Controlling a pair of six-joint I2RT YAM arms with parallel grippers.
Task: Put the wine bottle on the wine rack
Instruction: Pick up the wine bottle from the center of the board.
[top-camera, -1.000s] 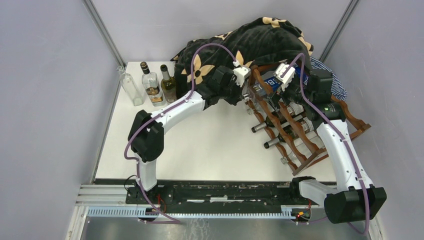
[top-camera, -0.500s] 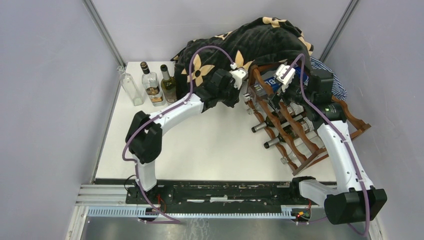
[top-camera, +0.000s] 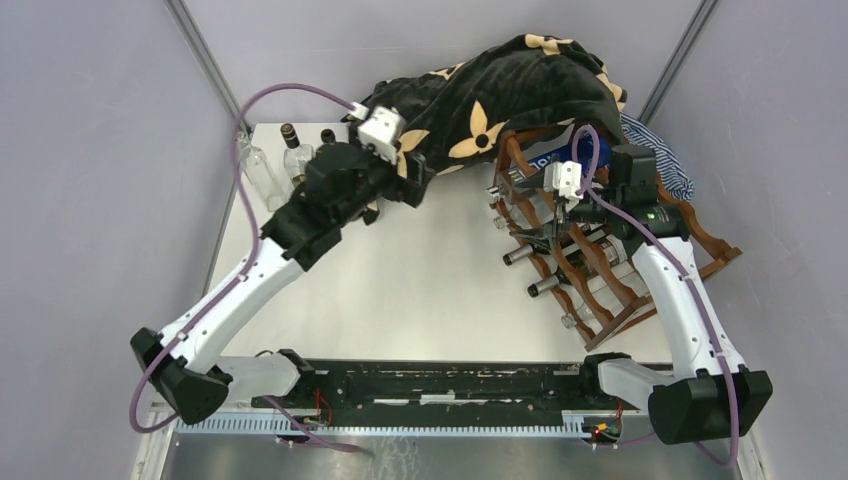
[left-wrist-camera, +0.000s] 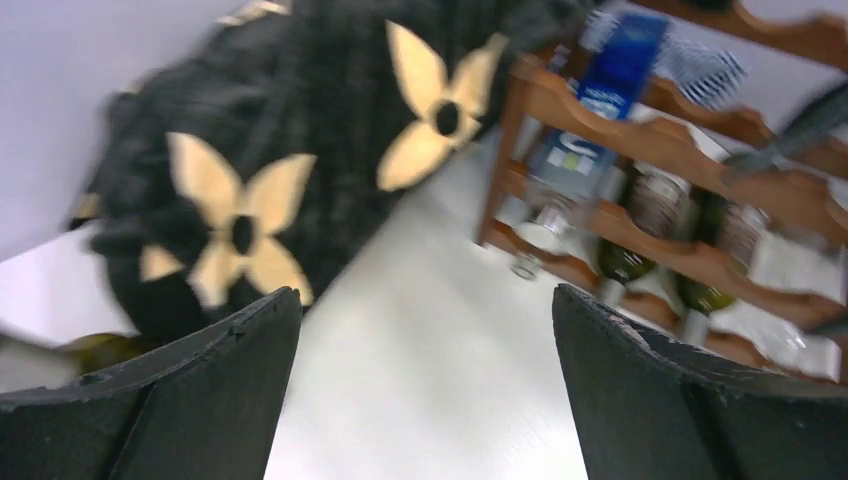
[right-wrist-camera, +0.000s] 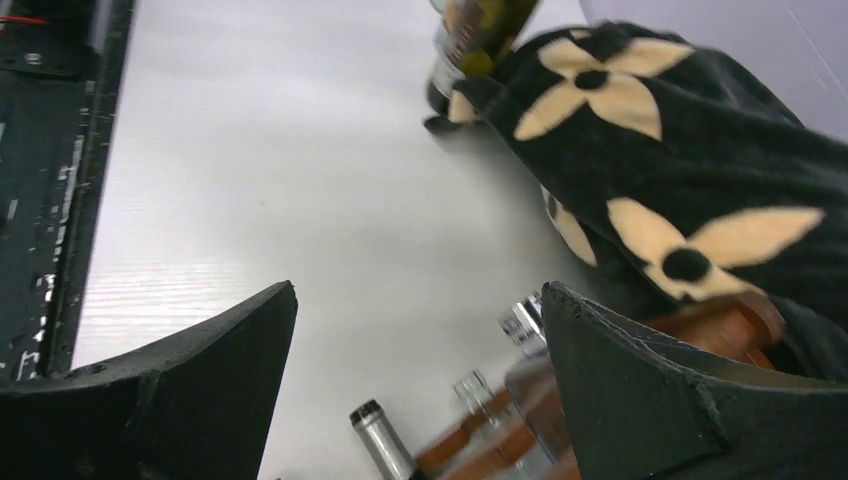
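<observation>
Grey partition walls close in a white table (top-camera: 430, 290). A black blanket (top-camera: 520, 80) with tan flower shapes is heaped at the far side and hangs over the far end of the wine rack (left-wrist-camera: 660, 140), so I cannot see how far back the rack runs.

The left gripper (left-wrist-camera: 420, 297) stands wide apart with nothing between its fingers. Its wrist picture is smeared, yet ahead and to its right I make out the blue-labelled wine bottle (left-wrist-camera: 615, 60) lying in the rack's top tier, neck toward the gripper; the white writing on that label is too blurred to read.

The right gripper (right-wrist-camera: 418, 290) is likewise spread and empty, near the rack's front; below its fingers bottle necks (right-wrist-camera: 375, 430) poke out. From overhead I count five of them along that front, and the right arm covers whatever else lies there.

Behind the left gripper three bottles stand on the table: one clear bottle (top-camera: 258, 172), and two darker ones of which only the tops show past the arm. Behind the right wrist a blue-and-white striped cloth (top-camera: 672, 170) shows beside the blanket's edge.
</observation>
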